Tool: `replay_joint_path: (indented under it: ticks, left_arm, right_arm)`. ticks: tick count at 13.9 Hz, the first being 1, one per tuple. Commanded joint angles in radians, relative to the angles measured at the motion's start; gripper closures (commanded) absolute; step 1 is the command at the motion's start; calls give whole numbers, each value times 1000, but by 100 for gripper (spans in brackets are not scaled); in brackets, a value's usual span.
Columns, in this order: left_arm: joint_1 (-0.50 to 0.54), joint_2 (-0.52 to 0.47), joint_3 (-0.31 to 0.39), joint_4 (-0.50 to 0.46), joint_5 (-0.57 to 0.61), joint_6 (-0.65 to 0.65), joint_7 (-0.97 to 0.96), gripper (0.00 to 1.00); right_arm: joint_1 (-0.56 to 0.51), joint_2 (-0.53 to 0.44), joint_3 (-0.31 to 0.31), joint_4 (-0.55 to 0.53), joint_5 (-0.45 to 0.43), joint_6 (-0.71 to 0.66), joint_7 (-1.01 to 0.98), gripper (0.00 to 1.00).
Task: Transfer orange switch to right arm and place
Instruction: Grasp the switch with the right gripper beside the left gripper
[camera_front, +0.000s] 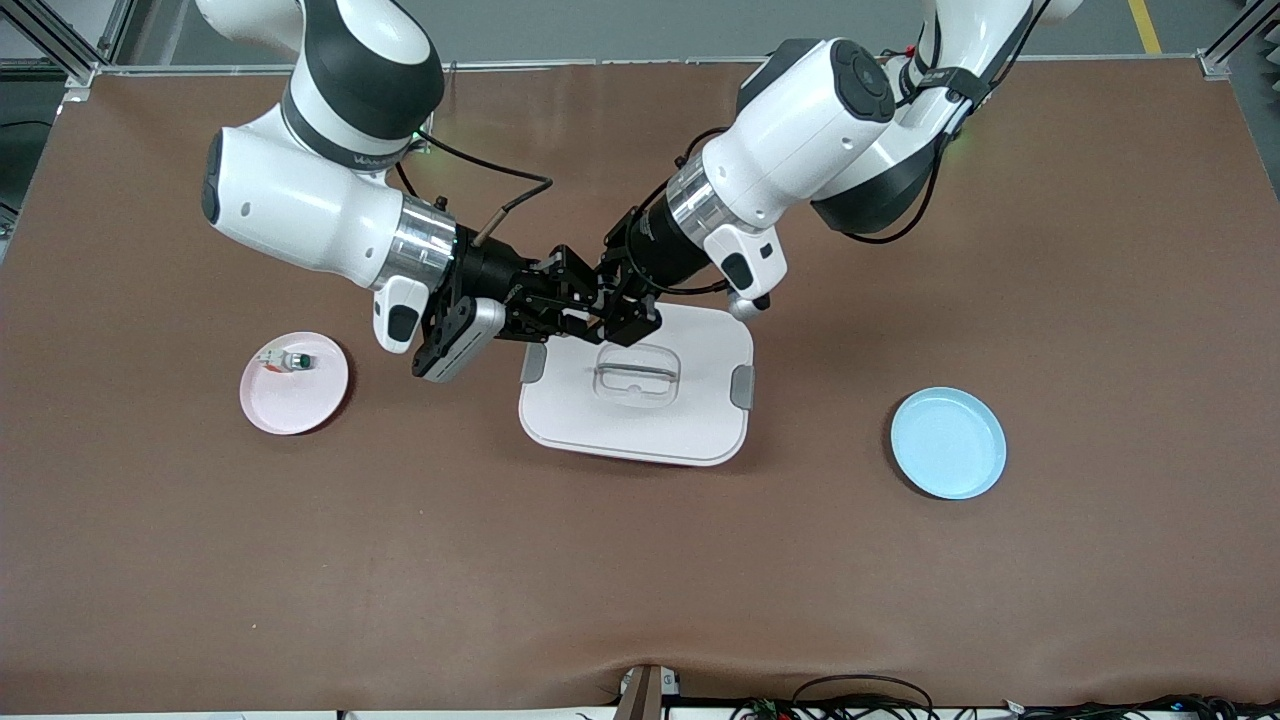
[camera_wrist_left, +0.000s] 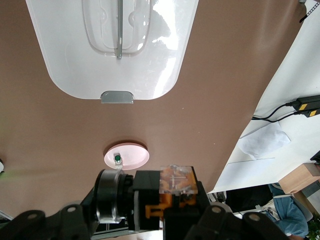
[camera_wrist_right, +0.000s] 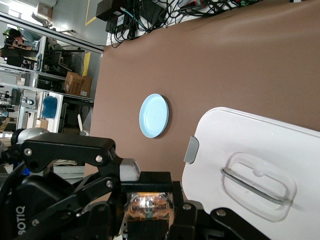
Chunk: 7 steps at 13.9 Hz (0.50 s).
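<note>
The orange switch is a small black block with a glowing orange centre, held in the air between both grippers. It also shows in the right wrist view. In the front view the fingers hide it. My left gripper is shut on it. My right gripper meets it head-on from the right arm's end, with its jaws closed against the same switch. Both hands hang over the edge of the white lidded box that lies farther from the front camera. My left gripper and my right gripper each frame the switch.
A pink plate toward the right arm's end holds a small white part with a green cap. A blue plate sits toward the left arm's end. The white box has a handle and grey side clips.
</note>
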Motion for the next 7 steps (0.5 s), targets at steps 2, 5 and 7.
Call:
replay_joint_path:
  ticks: [2,5,7]
  left_arm:
    - [-9,-2,0,9,20,5,-13,75]
    - [-9,-2,2,9,20,5,-8,74]
    - [-9,-2,2,11,20,5,-5,71]
  right_arm:
    - [6,19,-7,18,5,12,8,100]
    - [4,20,-7,17,3,11,-3,100]
    - [4,20,-7,18,-1,11,-3,100]
